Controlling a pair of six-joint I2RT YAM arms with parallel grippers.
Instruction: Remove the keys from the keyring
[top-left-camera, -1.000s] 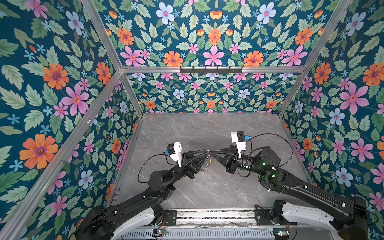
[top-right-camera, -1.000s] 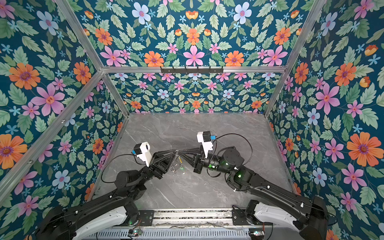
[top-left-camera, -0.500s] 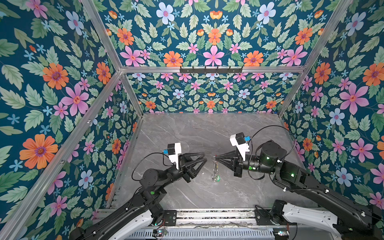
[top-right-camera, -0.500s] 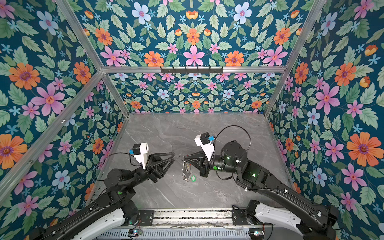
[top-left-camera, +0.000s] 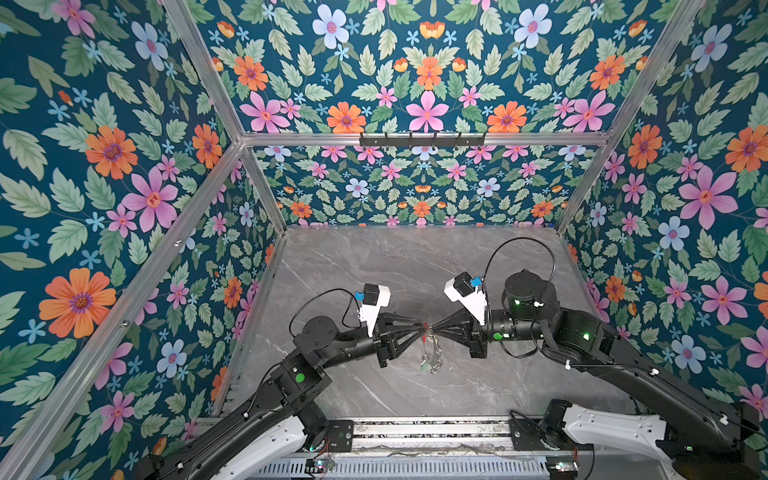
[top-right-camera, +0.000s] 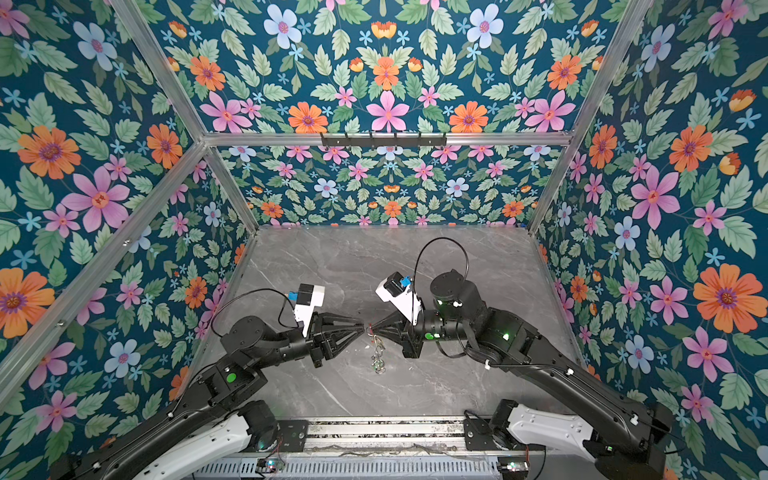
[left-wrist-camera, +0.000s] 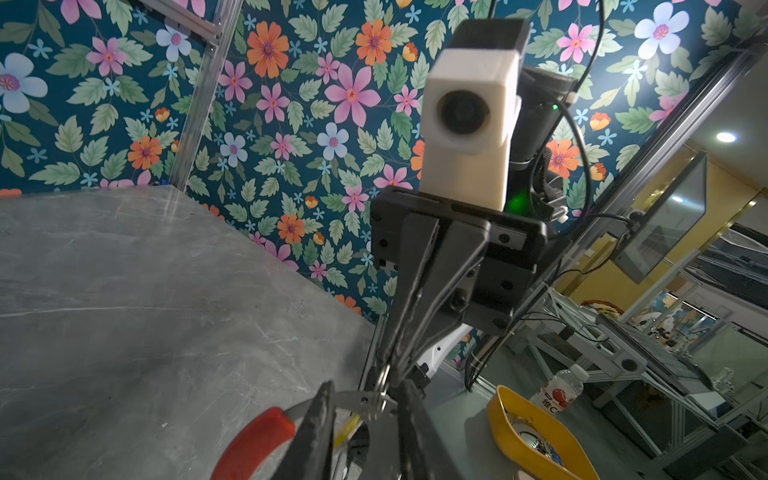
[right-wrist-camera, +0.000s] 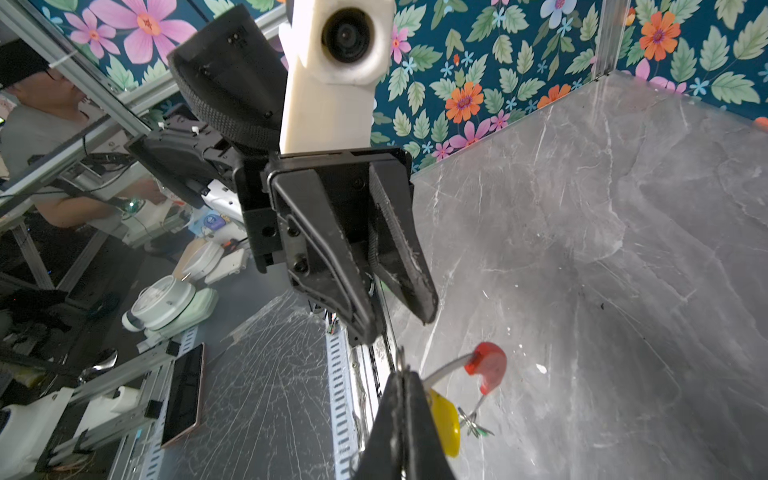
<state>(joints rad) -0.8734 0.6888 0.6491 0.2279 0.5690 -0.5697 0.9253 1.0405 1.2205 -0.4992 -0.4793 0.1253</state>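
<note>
Top views both show the grey marble table in lower centre of frame, with two black arms meeting nose to nose above it. On the right, the right gripper has its jaws clamped tight on the keyring, pinching its upper rim. The ring hangs under the tips; its low end is well clear of the table. Opposite it, the left gripper has jaws narrow but parted, nothing gripped as far as seen.

Left wrist view, bottom centre: the ring's grey band runs across between the left fingers, red sleeve just outside them, lower left. Right wrist view, bottom centre: yellow tag sits just beside the shut tips.

The keys dangle bunched at the ring's low end, none off yet by the look. Step judged: left closing on the ring to take it over from the right. Next move calls for a firm close of the left jaws on the ring, then right lets go.
</note>
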